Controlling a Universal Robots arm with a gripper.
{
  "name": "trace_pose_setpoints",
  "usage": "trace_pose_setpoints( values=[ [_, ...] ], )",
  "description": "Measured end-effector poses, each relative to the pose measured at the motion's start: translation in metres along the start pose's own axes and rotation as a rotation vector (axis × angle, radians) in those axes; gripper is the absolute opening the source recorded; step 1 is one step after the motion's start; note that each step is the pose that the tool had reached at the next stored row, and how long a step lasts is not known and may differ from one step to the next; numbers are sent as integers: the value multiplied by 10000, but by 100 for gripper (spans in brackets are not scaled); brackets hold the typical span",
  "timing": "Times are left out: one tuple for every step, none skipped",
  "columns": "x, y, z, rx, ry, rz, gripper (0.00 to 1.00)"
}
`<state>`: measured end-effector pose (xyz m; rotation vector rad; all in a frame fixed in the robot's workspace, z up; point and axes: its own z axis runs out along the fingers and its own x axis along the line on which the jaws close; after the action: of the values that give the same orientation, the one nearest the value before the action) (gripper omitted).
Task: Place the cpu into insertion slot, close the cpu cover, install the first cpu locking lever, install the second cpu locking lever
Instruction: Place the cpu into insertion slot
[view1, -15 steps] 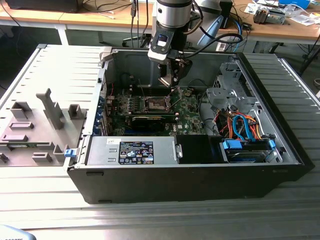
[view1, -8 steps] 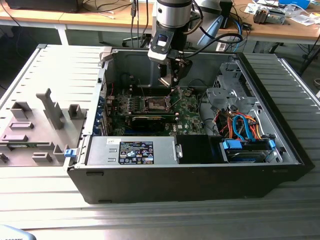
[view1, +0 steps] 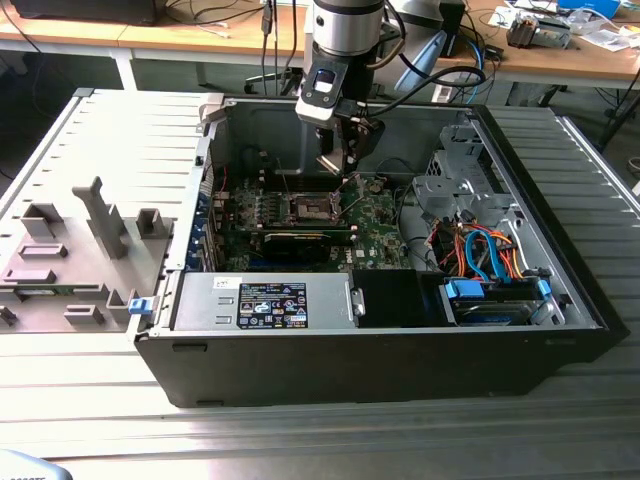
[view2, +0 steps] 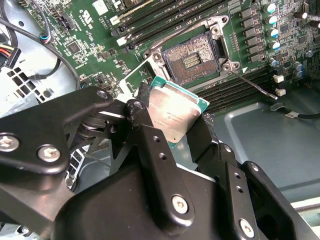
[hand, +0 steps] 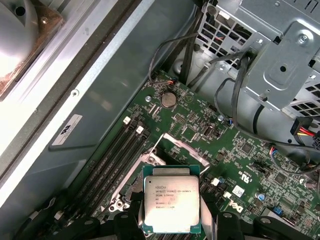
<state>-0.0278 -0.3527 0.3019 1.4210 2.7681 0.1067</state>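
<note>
Starting on the exterior view's left, the open computer case (view1: 330, 365) lies on its side. The insertion slot (view1: 305, 207) sits below the gripper (view1: 340, 165) and a touch to that side of it, bare and dark in the middle. So this looks like step one, placing the chip; nothing is seated yet.

Both wrist views show the cpu (view2: 176, 112) pinched by its edges between the two black fingers (view2: 145, 125), metal face towards the camera. It is held off the board and short of the socket.

The cpu cover (hand: 186, 152) stands swung open just beyond the chip. One thin locking lever (view2: 255, 84) lies released beside the socket's far corner, so the way in looks open.

My read is that this placement needs the chip squared to the socket rim and brought down flat. Any tilt risks the contacts.

Further right, beyond the gripper, is the drive cage (view1: 450, 170) with its cables.

Hard to call:
- The chip covers part of the socket in the first wrist view.
- Its corner marking and notches can't be made out.
- I can't pick out the second lever.
- The gap between chip and socket can't be judged.
</note>
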Motion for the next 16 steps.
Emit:
trace_pose_setpoints(
  values=[
    [0, 0, 0, 1, -1, 4, 54],
    [0, 0, 0, 1, -3, 10, 54],
    [0, 0, 1, 3, -5, 14, 54],
    [0, 0, 3, 29, -44, 45, 54],
    [0, 0, 5, 63, -92, 54, 54],
    [0, 0, 5, 64, -95, 55, 54],
    [0, 0, 5, 66, -98, 56, 54],
    [0, 0, 6, 70, -103, 59, 54],
    [0, -1, 6, 73, -107, 60, 54],
    [0, 0, 6, 88, -128, 62, 54],
    [0, -1, 7, 101, -146, 65, 54],
    [0, 0, 7, 102, -149, 65, 54],
    [0, 0, 7, 105, -152, 65, 54],
    [0, -1, 7, 109, -158, 65, 54],
    [0, -1, 7, 113, -164, 65, 54],
    [0, 0, 7, 116, -168, 65, 54]
  ],
)
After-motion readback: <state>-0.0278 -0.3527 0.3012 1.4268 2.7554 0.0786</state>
